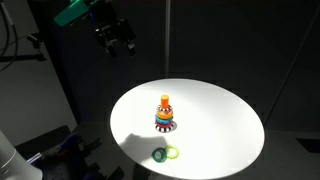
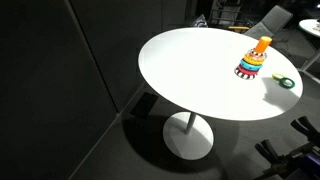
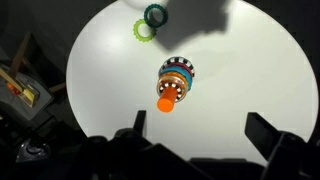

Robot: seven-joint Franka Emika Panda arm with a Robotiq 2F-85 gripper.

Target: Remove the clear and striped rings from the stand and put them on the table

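Note:
The ring stand point(image 1: 165, 114) stands near the middle of the round white table point(image 1: 220, 120), with an orange top peg and several coloured rings stacked on it. It also shows in an exterior view point(image 2: 252, 62) and in the wrist view point(image 3: 174, 82). Two rings lie flat on the table near its edge: a dark green one point(image 1: 160, 154) and a light green one point(image 1: 173, 152), also in the wrist view point(image 3: 154, 15) point(image 3: 143, 30). My gripper point(image 1: 122, 42) hangs high above the table, open and empty; its fingers point(image 3: 200, 128) frame bare tabletop short of the stand.
The table point(image 2: 190, 70) stands on a single pedestal base point(image 2: 188, 138) in a dark room. A chair with yellow items point(image 3: 20, 88) sits beside the table. Chairs point(image 2: 272, 18) stand beyond the far edge.

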